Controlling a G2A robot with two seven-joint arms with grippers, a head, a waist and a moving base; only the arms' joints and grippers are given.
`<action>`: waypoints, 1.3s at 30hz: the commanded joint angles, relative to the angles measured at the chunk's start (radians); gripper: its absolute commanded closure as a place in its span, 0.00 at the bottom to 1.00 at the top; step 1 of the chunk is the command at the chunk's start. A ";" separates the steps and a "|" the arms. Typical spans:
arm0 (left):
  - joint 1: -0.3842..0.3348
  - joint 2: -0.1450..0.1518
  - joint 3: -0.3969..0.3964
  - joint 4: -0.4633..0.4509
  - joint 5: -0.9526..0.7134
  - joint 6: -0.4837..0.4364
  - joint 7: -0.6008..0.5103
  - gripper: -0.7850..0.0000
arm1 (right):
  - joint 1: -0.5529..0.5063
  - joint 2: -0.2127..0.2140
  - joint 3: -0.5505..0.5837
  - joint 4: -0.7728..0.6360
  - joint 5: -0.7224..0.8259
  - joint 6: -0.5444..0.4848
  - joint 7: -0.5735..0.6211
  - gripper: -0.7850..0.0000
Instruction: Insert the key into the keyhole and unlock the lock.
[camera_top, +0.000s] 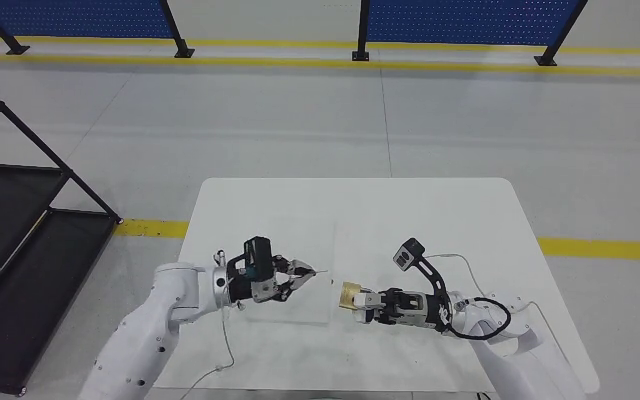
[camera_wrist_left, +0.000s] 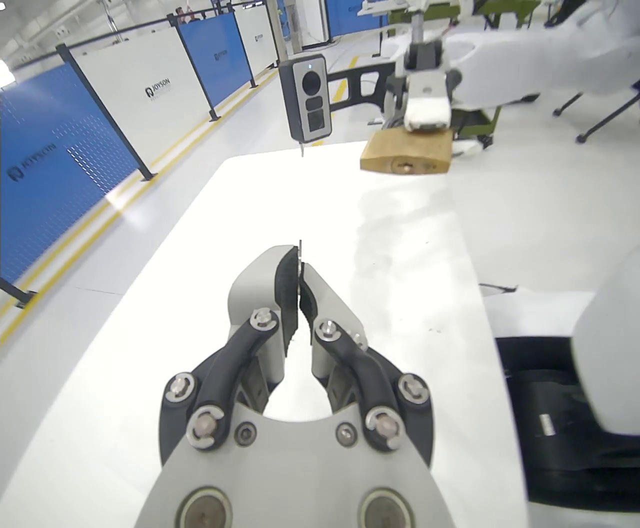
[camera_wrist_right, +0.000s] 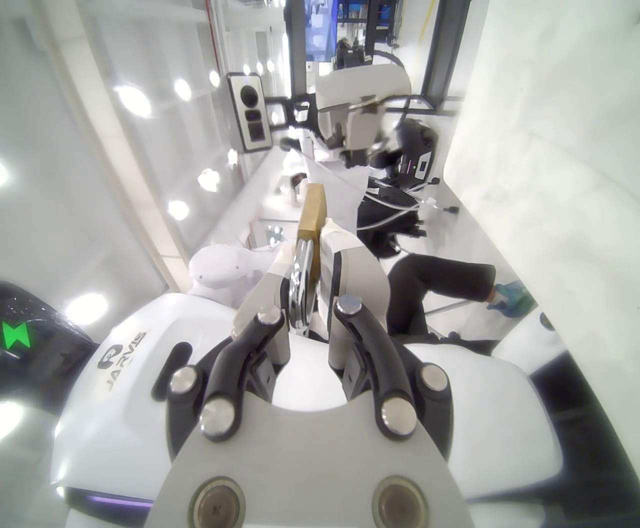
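Note:
My left gripper (camera_wrist_left: 300, 267) is shut on a thin metal key (camera_wrist_left: 300, 250), seen edge-on, its blade poking out past the fingertips. From above, the key (camera_top: 318, 272) points toward a brass padlock (camera_top: 350, 294) a short way off. My right gripper (camera_wrist_right: 312, 240) is shut on the padlock (camera_wrist_right: 313, 207), with the chrome shackle (camera_wrist_right: 302, 285) lying between its fingers. The left wrist view shows the padlock (camera_wrist_left: 407, 152) held above the table with its keyhole (camera_wrist_left: 402, 166) facing the key. Key and lock are apart.
The white table (camera_top: 420, 220) carries both arms near its front edge. A black shelf rack (camera_top: 40, 230) stands to the left of it. Blue fence panels (camera_top: 470, 20) line the far floor. The right arm's cable (camera_top: 490, 310) loops beside its wrist.

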 joint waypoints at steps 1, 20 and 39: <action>0.002 0.007 0.025 0.028 0.292 0.076 0.227 1.00 | 0.000 0.000 0.000 0.000 0.000 0.000 0.000 1.00; -0.040 0.038 0.103 0.188 0.681 0.320 0.705 1.00 | 0.000 0.000 0.000 0.000 0.000 0.000 0.000 1.00; -0.068 0.070 0.103 0.182 1.131 1.025 0.953 1.00 | 0.000 0.000 0.000 0.000 0.000 0.000 0.000 1.00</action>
